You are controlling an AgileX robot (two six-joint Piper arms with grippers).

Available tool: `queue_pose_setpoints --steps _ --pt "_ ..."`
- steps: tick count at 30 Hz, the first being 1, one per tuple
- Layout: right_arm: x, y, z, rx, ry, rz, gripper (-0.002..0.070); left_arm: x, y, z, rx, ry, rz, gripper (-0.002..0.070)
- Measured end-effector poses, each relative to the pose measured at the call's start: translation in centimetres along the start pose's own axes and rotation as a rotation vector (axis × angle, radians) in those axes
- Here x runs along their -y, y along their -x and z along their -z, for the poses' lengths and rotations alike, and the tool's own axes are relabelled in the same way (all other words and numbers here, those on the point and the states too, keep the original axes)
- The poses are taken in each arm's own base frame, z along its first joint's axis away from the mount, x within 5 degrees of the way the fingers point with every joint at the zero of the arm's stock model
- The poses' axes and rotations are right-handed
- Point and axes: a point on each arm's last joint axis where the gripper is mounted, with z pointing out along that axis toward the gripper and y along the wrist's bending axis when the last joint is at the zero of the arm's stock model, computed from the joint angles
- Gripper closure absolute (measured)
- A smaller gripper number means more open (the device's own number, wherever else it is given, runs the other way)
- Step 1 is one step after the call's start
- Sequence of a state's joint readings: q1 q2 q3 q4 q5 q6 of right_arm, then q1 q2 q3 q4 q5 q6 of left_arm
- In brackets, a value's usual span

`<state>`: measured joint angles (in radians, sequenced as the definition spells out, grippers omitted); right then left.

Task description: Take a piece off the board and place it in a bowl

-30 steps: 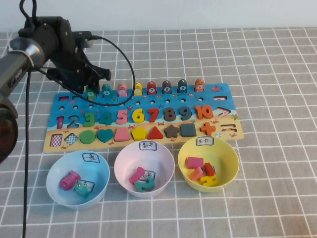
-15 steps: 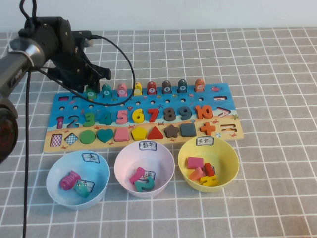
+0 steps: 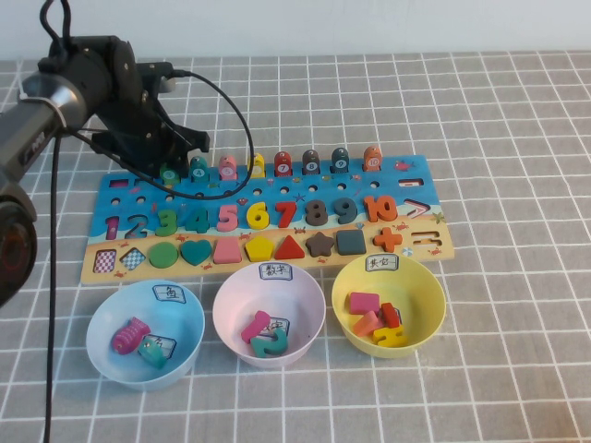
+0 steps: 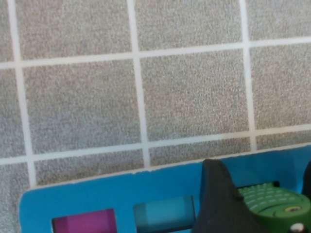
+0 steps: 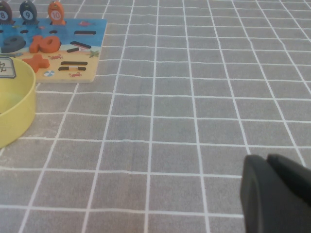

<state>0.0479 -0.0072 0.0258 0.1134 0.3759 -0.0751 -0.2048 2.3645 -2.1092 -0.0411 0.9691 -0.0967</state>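
High view: left gripper [image 3: 169, 157] is hanging at the board's [image 3: 277, 198] far left corner, jaws spread wide and apparently straddling the green fish piece [image 3: 169, 173], standing in its row; right gripper [image 5: 277, 194], fingers together, is sitting parked well apart.

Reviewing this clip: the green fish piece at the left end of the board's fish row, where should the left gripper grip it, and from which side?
Across its narrow left and right sides, coming straight down from above. The green fish piece stands upright in the board, with the teal fish close beside it, so only its top is free. The left gripper hangs open over it; the right gripper is parked over bare table.
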Motion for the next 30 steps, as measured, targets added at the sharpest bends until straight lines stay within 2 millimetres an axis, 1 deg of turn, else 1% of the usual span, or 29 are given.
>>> queue_pose_setpoints --steps 15,30 --pt "0.0 0.0 0.0 0.0 0.0 0.0 0.0694 -0.06 -0.1 -0.09 -0.009 0.006 -0.004 0.0433" --pt "0.0 0.0 0.0 0.0 0.0 0.0 0.0694 -0.07 -0.16 0.13 -0.02 0.008 -0.004 0.0442"
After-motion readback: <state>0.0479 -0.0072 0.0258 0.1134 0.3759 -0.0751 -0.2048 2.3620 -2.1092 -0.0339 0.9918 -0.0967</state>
